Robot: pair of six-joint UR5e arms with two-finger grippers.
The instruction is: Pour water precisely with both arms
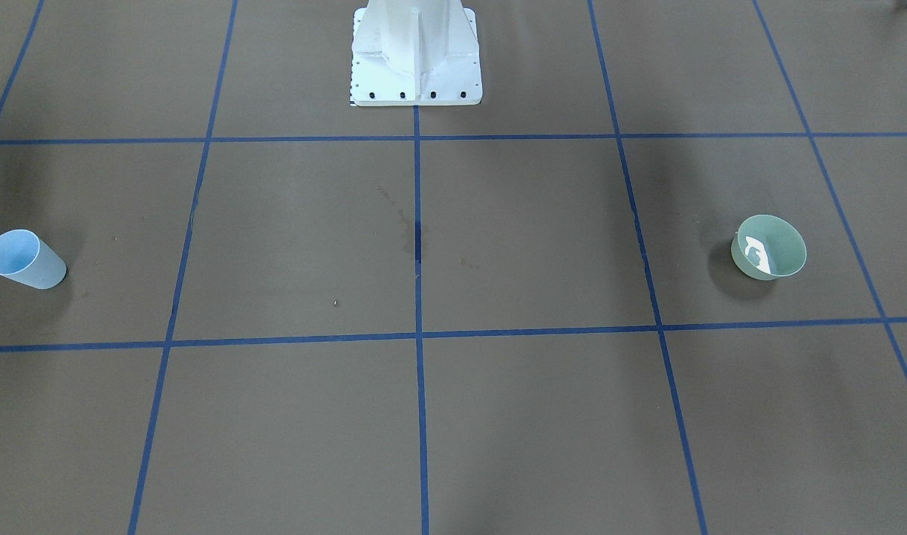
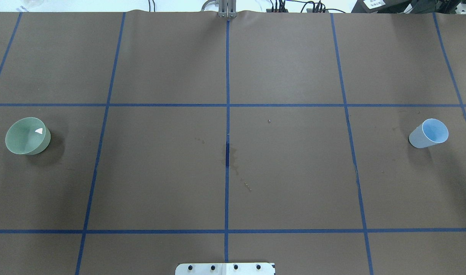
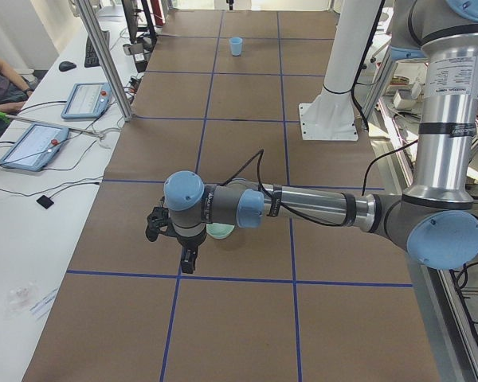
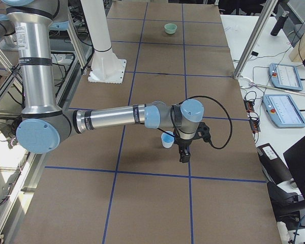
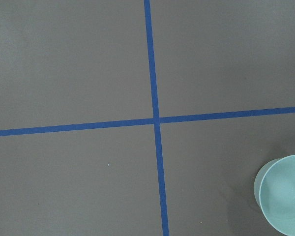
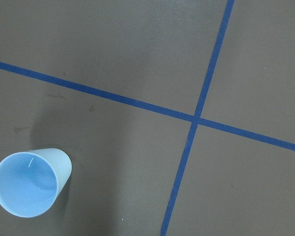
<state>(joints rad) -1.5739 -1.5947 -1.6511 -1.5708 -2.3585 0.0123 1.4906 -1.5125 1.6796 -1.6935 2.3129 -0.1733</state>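
Note:
A light-blue cup (image 1: 24,259) stands upright at the table's end on my right side, also seen as the cup (image 2: 429,133) and cup (image 6: 29,183). At the opposite end sits a pale green bowl (image 1: 769,247), bowl (image 2: 27,136), bowl (image 5: 284,197). A glossy white glint of water (image 1: 756,247) shows inside the bowl. My left gripper (image 3: 188,261) hangs above the table just beside the bowl (image 3: 221,231). Over the cup (image 4: 168,139), a little to one side, hangs my right gripper (image 4: 184,155). I cannot tell whether either gripper is open or shut.
The white bolted pedestal (image 1: 416,59) stands at the table's robot-side edge. Blue tape lines (image 2: 227,114) divide the brown mat, with damp stains (image 2: 233,158) at its centre. A side bench with tablets (image 3: 33,145) and a seated person's arm (image 3: 0,111) runs along the far side.

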